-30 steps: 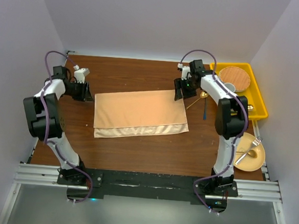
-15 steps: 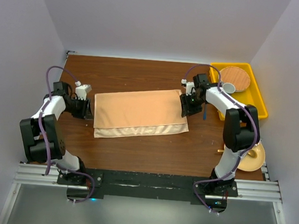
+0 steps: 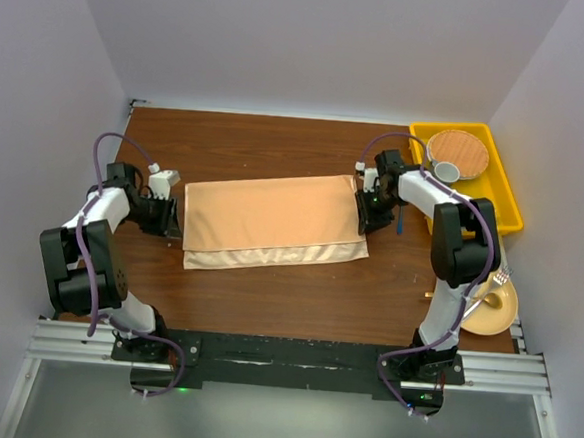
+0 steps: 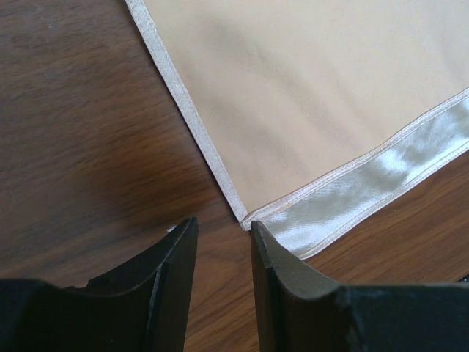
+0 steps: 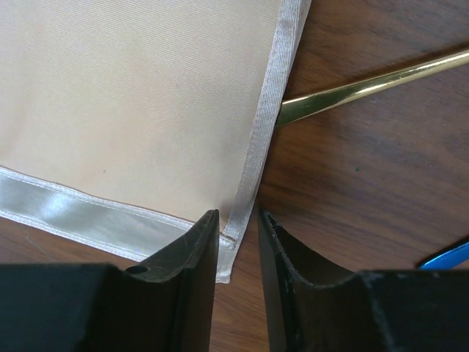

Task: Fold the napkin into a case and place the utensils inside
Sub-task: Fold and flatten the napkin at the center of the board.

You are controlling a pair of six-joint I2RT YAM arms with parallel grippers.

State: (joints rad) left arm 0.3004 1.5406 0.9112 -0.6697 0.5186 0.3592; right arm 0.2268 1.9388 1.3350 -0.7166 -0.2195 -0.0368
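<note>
On the wooden table [image 3: 267, 287], the folded napkin [image 3: 272, 220] was laid flat between the arms, its left edge faced by the left gripper [image 4: 223, 224], jaws narrowly parted and empty, its right hem straddled unclamped by the right gripper [image 5: 238, 216], jaws slightly apart, beside a gold utensil [image 5: 366, 88].

I can read no words, numbers, labels or logos in my views. The napkin [image 3: 272, 218] and table [image 3: 277, 148] show plain surfaces only.

Both arms reach low and forward, the left hand [image 4: 223, 224] and right hand [image 5: 238, 214] each with fingers narrowly parted
</note>
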